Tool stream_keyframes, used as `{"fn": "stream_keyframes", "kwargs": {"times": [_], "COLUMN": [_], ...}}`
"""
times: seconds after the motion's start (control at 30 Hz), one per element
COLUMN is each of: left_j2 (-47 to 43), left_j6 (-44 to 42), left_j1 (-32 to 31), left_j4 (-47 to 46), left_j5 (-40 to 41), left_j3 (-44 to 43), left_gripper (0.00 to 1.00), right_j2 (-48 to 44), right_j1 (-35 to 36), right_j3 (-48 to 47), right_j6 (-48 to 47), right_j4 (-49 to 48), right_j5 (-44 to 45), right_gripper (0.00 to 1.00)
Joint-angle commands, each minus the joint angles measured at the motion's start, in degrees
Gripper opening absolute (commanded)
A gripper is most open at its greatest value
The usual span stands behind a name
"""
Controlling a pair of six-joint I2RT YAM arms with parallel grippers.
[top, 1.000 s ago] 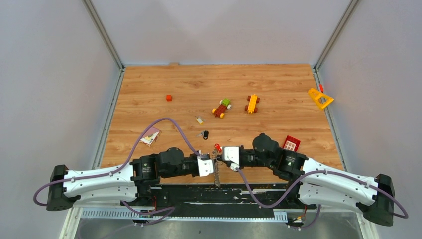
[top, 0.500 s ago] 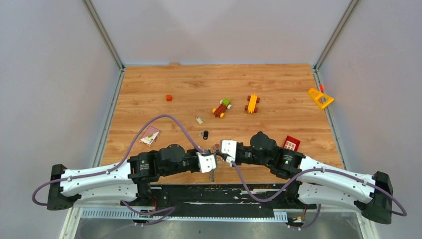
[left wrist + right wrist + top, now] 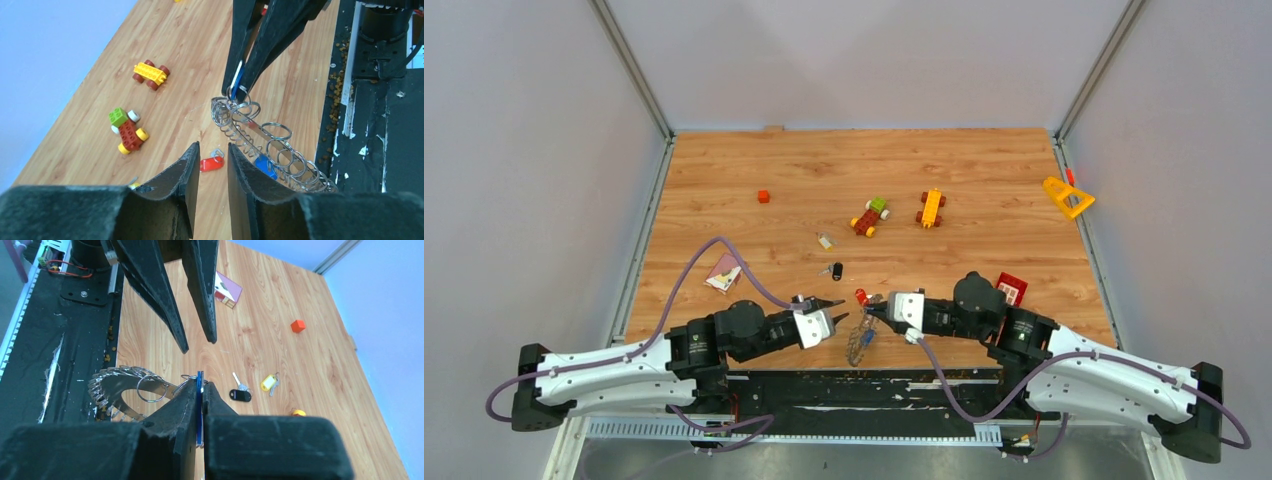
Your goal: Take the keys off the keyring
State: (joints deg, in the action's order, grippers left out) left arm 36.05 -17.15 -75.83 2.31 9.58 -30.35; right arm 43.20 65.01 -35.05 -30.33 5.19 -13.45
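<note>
My right gripper (image 3: 200,382) is shut on the flat blue head of a key (image 3: 200,390) that is still joined to the keyring (image 3: 859,343). The silver keyring (image 3: 300,170), with its coiled rim, hangs below the right gripper (image 3: 871,312) over the table's near edge. Another blue key (image 3: 263,166) sits on the ring. My left gripper (image 3: 213,146) stands open and empty just left of the ring, apart from it. Loose on the wood lie a red key (image 3: 211,163), a black key (image 3: 240,395) and a yellow-tagged key (image 3: 269,382).
Two toy block vehicles (image 3: 870,216) (image 3: 931,208) stand mid-table, a yellow triangle (image 3: 1067,197) at the far right, a red block (image 3: 1010,289) behind the right arm, an orange cube (image 3: 763,196) and a small card box (image 3: 725,273) to the left. The black base strip (image 3: 824,385) runs along the near edge.
The left gripper has opened, let go of the keyring and drawn back to the left. The right arm has risen a little, and the ring now hangs from it alone.
</note>
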Motion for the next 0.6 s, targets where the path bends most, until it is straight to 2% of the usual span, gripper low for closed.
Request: {"fn": "stream_keyframes", "kwargs": {"times": [0.0,0.27,0.57], "left_j2": [-1.56,1.44,4.11], "left_j6": [3.04,3.76,4.32], "left_j1": [-0.28,-0.32,-0.28], "left_j4": [-9.55,-17.0,-18.91], "left_j5": [-0.88,-4.14,-9.17], "left_j3": [3.06,4.69,4.24], "left_gripper": [0.35,0.4,0.4], "right_j2": [-2.41,-2.32,-2.39], "right_j1": [0.01,-0.07,0.01], "right_j3": [0.18,0.36,0.16], "right_j6": [-1.94,-2.73,-3.64], "right_j4": [-7.08,-7.92,-7.35], "right_j5": [-4.08,-7.98,-7.9], "right_gripper": [0.0,0.0,0.0]}}
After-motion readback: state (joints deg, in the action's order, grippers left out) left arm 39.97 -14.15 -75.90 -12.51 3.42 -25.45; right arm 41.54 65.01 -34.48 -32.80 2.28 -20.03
